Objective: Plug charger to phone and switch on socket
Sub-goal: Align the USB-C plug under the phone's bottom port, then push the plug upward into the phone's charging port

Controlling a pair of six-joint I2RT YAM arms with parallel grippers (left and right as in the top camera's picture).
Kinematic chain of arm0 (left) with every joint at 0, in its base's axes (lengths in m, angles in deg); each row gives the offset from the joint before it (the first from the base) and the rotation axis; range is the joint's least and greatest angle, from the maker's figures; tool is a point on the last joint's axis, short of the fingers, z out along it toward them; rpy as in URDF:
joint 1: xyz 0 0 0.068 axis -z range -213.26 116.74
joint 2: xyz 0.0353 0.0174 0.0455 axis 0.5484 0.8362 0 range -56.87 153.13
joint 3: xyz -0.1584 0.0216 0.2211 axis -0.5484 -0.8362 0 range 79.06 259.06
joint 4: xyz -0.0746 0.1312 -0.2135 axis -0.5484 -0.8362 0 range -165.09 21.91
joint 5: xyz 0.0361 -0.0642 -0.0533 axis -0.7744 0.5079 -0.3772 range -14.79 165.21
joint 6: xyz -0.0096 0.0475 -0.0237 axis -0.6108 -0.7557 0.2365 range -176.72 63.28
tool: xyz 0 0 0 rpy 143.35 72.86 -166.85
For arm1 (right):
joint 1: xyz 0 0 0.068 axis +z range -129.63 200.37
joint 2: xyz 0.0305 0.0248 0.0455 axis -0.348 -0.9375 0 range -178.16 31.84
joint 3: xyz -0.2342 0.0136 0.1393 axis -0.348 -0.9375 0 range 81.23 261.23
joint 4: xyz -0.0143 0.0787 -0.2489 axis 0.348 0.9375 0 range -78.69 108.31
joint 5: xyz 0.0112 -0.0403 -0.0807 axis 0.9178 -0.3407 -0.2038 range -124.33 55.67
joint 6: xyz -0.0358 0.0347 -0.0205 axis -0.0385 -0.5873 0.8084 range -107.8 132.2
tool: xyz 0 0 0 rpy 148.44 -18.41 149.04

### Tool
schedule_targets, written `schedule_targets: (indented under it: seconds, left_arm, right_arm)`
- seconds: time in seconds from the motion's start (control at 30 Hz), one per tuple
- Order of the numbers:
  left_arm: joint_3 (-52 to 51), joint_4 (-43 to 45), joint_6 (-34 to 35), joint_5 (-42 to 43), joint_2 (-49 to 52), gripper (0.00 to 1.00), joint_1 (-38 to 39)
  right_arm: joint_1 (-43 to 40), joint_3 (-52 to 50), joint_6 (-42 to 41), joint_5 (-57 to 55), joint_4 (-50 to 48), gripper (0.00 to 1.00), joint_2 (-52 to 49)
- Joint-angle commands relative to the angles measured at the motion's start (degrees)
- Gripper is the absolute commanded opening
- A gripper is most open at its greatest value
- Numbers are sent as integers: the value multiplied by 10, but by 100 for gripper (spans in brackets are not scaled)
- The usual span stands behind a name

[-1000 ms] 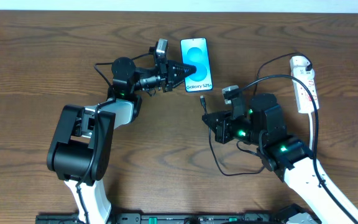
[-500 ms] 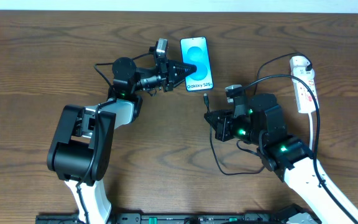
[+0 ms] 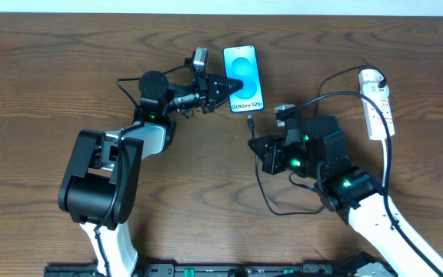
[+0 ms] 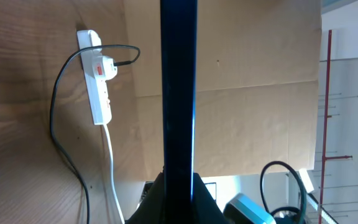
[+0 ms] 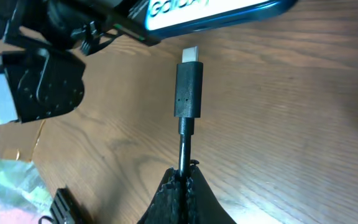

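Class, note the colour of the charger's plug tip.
The charger has a silvery tip on a black plug; right wrist view shows it best.

- The phone (image 3: pixel 244 63) faced up, its screen lit blue and reading "Galaxy S25+".
- The charger (image 5: pixel 189 90), a black cable, aimed its plug tip just short of the phone's lower edge.
- The socket (image 3: pixel 377 108), white, lay well apart.

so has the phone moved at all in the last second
No. In the overhead view the phone lies at the same spot relative to the white power strip, with the left gripper clamped on it, jaws shut.
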Motion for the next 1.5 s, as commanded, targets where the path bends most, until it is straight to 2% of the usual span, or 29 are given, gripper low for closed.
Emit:
schedule_targets:
  seconds: [0.0, 0.87, 1.47]
  left_arm:
    - [2, 8, -12, -7, -13, 7, 2]
    - [2, 8, -13, -6, -13, 7, 2]
    - [2, 8, -37, -6, -13, 7, 1]
  right_arm:
    - [10, 10, -5, -12, -3, 1, -1]
    - [10, 10, -24, -26, -37, 1, -31]
    - [10, 10, -37, -5, -40, 1, -30]
